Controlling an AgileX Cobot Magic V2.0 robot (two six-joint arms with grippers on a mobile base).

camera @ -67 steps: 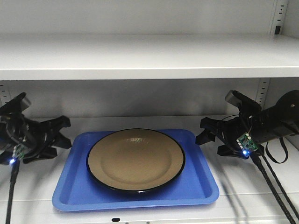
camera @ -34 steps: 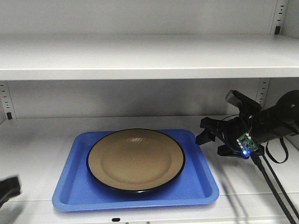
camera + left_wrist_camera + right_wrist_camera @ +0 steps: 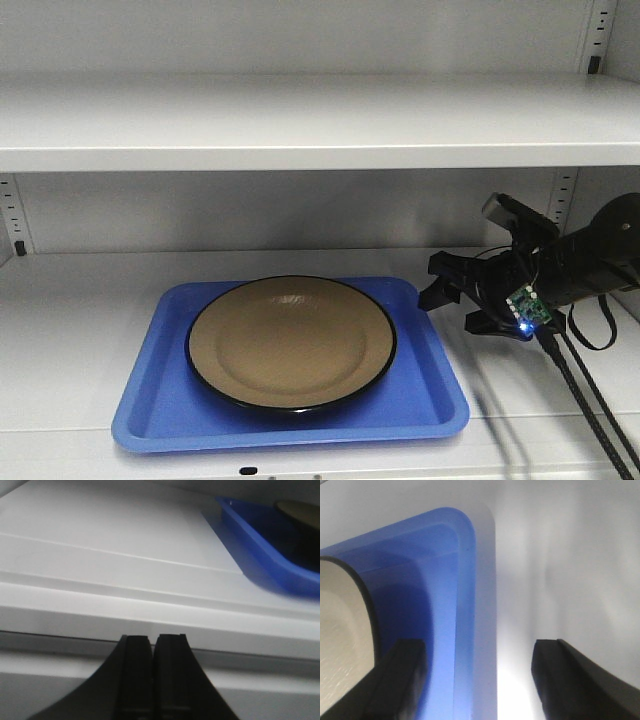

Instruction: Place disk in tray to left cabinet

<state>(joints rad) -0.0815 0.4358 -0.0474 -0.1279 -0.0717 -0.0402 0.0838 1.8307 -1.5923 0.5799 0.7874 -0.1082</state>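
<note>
I see my right gripper [image 3: 441,281] spread wide just right of the tray [image 3: 432,385]; disk [image 3: 290,342] inside. Left gripper [image 3: 151,645] clenched, tray ahead-right.

Even soft light, blurry wrist views

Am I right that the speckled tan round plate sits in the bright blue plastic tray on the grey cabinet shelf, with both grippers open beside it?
Not quite. The speckled tan round plate does sit in the bright blue plastic tray on the grey cabinet shelf, but only the right gripper is open beside it. The left wrist view shows the left gripper shut, at the shelf's front edge.
</note>
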